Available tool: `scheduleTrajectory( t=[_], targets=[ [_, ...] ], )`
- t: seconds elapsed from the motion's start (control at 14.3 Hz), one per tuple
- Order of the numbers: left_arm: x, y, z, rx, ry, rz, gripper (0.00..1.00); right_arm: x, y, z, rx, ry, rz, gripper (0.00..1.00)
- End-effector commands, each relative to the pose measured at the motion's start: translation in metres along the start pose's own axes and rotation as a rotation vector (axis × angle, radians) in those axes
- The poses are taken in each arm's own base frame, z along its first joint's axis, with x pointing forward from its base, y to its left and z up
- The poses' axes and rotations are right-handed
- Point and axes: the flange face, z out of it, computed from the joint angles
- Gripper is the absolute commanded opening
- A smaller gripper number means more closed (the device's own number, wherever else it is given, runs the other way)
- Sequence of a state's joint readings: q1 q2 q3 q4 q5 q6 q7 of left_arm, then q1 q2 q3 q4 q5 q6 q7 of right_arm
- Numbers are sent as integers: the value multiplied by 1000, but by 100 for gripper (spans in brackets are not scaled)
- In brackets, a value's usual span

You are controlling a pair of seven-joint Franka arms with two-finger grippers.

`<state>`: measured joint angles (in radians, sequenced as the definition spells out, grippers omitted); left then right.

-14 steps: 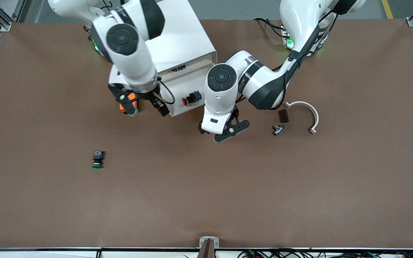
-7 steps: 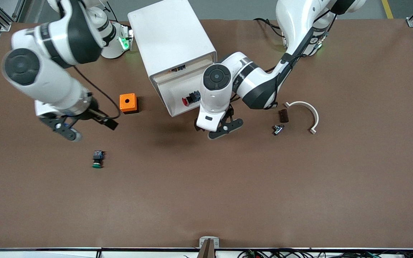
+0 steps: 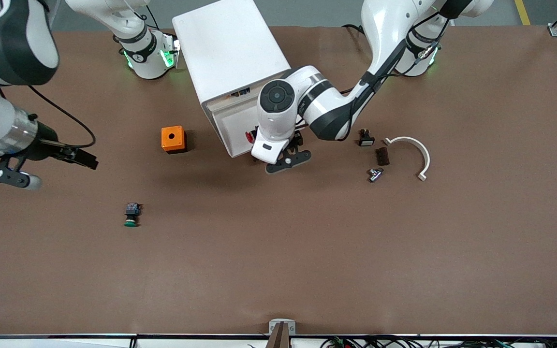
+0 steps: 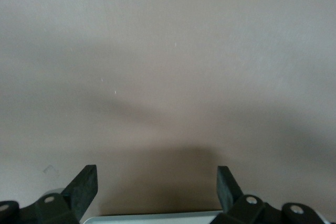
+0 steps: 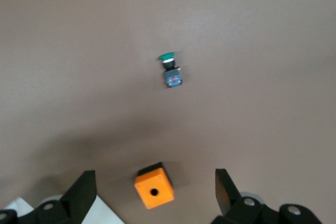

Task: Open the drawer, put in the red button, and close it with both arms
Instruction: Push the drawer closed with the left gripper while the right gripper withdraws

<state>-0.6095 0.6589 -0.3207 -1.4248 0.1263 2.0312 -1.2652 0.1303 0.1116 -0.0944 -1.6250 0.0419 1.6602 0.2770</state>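
1. In the front view, the drawer (image 3: 234, 126) is being shown pulled out of the white cabinet (image 3: 232, 50), and the red button (image 3: 249, 137) is lying in it, mostly hidden by the left arm.
2. The left hand (image 3: 285, 157) is being held low over the worktop (image 3: 307, 251), just in front of the drawer's front edge, with its fingers spread wide and nothing between them.
3. The right hand (image 3: 41, 166) is being held over the right arm's end of the worktop, well apart from the cabinet, also wide and empty.
4. An orange box (image 3: 172, 139) is sitting beside the cabinet, and a green button (image 3: 131, 214) is lying nearer the camera.
5. In the left wrist view, only bare worktop and a sliver of white edge are being seen between the spread fingers (image 4: 84, 187).
6. In the right wrist view, the orange box (image 5: 153, 192) and the green button (image 5: 170, 70) are being framed by wide-set fingers (image 5: 83, 190).
7. The placing step is judged done; closing is in hand. The next move calls for the left hand alone to be brought against the drawer's front and pushed evenly toward the cabinet, while the right arm is moved farther away.
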Motion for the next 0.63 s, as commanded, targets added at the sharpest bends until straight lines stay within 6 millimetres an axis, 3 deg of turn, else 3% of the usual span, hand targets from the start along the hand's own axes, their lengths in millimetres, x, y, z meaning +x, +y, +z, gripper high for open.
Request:
scheduleTrajectory(
  t=[0.0, 0.35, 0.56],
  targets=[
    [-22, 4, 9, 3, -1, 2, 100, -10, 32, -16, 10, 2, -63, 100],
    [-57, 16, 11, -17, -89, -27, 100, -17, 76, -41, -40, 43, -208, 100],
    [-73, 20, 14, -26, -164, -65, 100, -30, 77, -61, -51, 80, -234, 100]
  ],
)
